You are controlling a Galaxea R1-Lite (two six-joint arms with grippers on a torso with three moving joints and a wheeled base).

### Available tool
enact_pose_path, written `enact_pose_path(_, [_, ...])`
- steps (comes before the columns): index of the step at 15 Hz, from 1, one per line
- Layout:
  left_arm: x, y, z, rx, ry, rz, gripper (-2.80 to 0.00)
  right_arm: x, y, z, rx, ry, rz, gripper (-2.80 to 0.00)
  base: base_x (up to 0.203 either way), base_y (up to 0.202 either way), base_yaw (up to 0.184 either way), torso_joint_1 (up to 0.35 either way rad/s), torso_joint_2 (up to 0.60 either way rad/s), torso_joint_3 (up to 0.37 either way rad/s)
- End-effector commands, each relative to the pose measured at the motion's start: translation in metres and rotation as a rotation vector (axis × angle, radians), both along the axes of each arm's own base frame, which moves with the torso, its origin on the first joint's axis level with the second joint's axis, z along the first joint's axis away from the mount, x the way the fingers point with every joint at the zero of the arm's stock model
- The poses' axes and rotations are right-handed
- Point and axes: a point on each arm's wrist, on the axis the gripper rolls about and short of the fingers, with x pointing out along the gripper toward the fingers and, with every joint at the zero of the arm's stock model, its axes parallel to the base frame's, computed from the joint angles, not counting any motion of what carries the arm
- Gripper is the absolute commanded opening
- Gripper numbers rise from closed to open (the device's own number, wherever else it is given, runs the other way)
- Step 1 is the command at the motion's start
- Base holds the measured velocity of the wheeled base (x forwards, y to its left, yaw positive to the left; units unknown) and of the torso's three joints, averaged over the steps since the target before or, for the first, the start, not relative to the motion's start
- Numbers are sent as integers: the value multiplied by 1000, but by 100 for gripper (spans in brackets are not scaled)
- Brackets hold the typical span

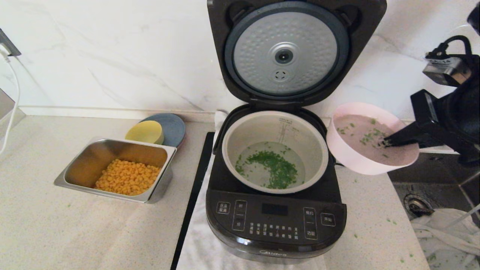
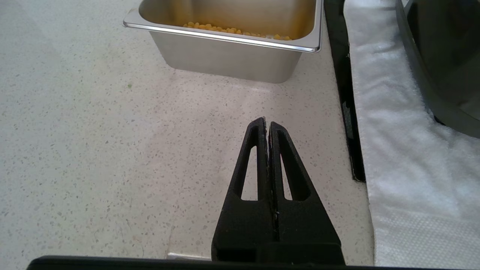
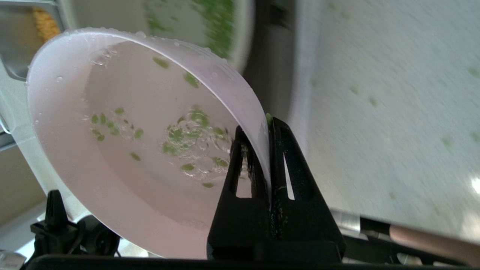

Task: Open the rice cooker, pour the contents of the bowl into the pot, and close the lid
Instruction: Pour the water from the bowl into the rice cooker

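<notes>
The black rice cooker [image 1: 275,221] stands mid-counter with its lid [image 1: 287,52] swung up, silver dimpled underside facing me. In the grey-beige pot [image 1: 240,138] chopped green bits [image 1: 275,167] float on water. The pale pink bowl [image 1: 347,150] hangs in the air just right of the pot, tipped slightly, a few green bits [image 3: 187,135] stuck inside. My right gripper [image 3: 262,129] is shut on the bowl's [image 3: 67,112] rim, one finger inside, one outside. Out of the head view, my left gripper [image 2: 265,122] is shut and empty above the counter near the steel tray.
A steel tray [image 1: 78,165] of yellow corn sits left of the cooker, with a yellow bowl [image 1: 144,132] on a blue plate [image 1: 174,125] behind it. A white cloth [image 2: 393,150] lies under the cooker. A sink [image 1: 431,202] lies at the right. Green bits dot the counter.
</notes>
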Motion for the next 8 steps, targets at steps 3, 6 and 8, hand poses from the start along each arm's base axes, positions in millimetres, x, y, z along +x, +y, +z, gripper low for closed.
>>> enact_pose_path(3, [1, 0, -2, 1, 6, 1, -280, 31, 60, -20, -67, 22, 74, -280, 0, 0, 0, 0, 0, 0])
enact_pose_path(6, [1, 0, -2, 0, 6, 1, -280, 41, 83, -28, -50, -2, 93, -280, 0, 0, 0, 0, 0, 0])
enact_pose_path(8, [1, 0, -2, 0, 6, 1, -280, 47, 95, -34, -52, -14, 94, -280, 0, 0, 0, 0, 0, 0])
